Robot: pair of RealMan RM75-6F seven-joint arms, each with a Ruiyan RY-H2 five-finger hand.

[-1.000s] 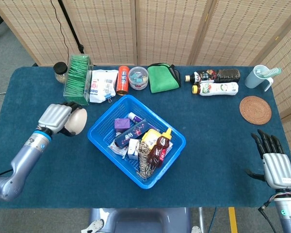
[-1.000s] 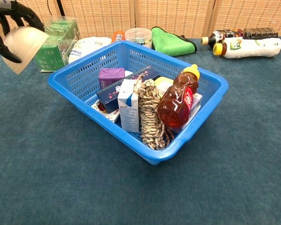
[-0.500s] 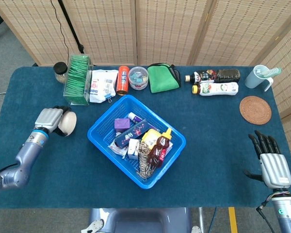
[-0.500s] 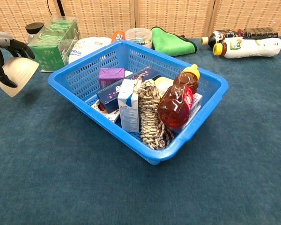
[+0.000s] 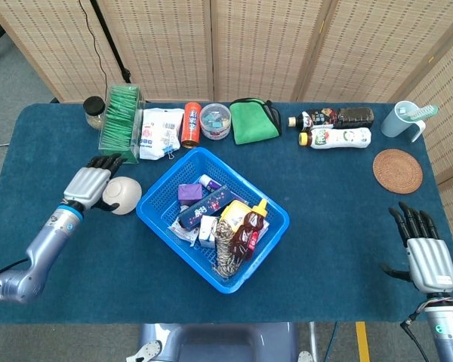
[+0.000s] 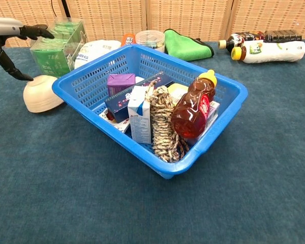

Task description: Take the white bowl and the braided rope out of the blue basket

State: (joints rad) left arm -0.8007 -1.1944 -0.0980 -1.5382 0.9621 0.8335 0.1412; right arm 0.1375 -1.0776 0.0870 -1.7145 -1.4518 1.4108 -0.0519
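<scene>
With the bowl (image 5: 122,194) upside down on the bench (image 5: 75,271) | rope (image 6: 164,122) left in basket (image 6: 213,134) | left hand (image 5: 88,182) fingers spread, empty | right hand (image 5: 425,253) spread, idle

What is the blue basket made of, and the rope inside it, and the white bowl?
The blue basket looks like molded plastic: glossy, with a grid of small holes in its walls. The braided rope seems to be twisted cotton or similar fiber, beige with darker flecks and a matte, fuzzy look. The white bowl, upside down on the table, looks smooth and matte; plastic or ceramic, I cannot tell which.
</scene>
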